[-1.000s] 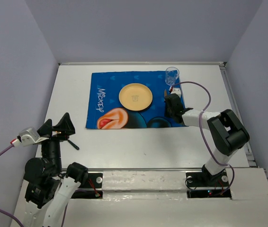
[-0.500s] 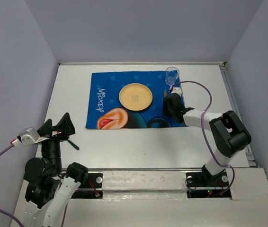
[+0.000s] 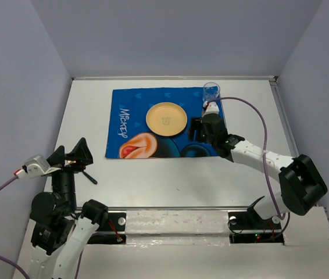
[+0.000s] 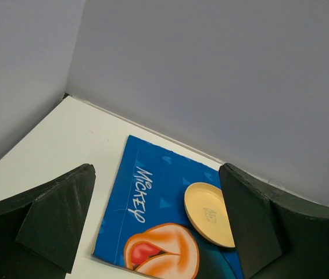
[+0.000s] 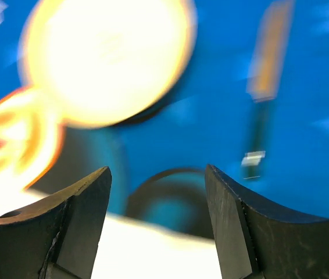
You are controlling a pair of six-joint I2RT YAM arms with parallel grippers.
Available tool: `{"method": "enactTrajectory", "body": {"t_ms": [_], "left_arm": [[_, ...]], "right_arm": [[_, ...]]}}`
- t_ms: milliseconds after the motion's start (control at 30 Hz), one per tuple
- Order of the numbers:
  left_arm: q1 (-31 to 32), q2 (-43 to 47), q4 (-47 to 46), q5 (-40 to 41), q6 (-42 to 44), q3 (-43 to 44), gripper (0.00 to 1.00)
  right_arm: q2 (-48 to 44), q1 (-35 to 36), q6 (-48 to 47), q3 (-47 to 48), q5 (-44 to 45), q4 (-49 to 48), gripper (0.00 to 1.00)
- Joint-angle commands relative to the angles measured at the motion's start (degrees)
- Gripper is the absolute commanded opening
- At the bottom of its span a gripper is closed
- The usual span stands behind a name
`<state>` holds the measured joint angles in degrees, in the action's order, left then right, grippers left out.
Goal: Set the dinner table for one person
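The white dinner table [image 3: 153, 180] carries a blue Mickey mat [image 3: 135, 116] with a round yellow plate [image 3: 166, 118] on it and a clear glass [image 3: 211, 92] at the mat's far right corner. My right gripper [image 3: 201, 129] is open and empty, low over the mat just right of the plate. Its wrist view is blurred: the plate [image 5: 103, 58], a utensil with a dark handle [image 5: 263, 87] lying on the mat, and the mat's near edge [image 5: 153, 258] between its fingers. My left gripper [image 3: 71, 156] is open and empty at the near left, facing the mat [image 4: 153, 197] and plate [image 4: 209, 214].
A small dark rod-like thing [image 3: 89, 177] lies by the left arm; I cannot tell what it is. Grey walls close off the far side and both sides. The right arm's purple cable [image 3: 257, 116] loops over the table's right part.
The right arm has stretched out, its elbow swinging to the near right, and its gripper has shifted a little left toward the plate. The left arm has not moved.
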<state>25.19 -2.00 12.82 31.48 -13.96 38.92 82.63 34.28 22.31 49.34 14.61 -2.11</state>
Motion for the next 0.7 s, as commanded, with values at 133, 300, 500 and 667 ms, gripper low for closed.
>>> {"method": "enactTrajectory", "body": {"t_ms": [133, 300, 500, 667], "left_arm": [[0.3, -3.0, -2.4, 1.3, 0.6, 0.8, 0.99], [0.3, -2.7, -2.5, 1.6, -0.1, 1.4, 0.99], [0.3, -3.0, -2.9, 1.2, -0.4, 3.4, 0.99], [0.3, -2.1, -3.1, 1.6, -0.4, 2.4, 0.99]], "right_arm": [[6.8, 16.8, 3.2, 9.7, -3.5, -1.3, 0.71], [16.9, 27.4, 2.1, 19.6, -5.8, -3.1, 0.7], [29.1, 33.9, -1.5, 33.6, -8.5, -2.4, 0.68], [35.5, 36.5, -3.6, 42.0, -12.2, -2.0, 0.68]]}}
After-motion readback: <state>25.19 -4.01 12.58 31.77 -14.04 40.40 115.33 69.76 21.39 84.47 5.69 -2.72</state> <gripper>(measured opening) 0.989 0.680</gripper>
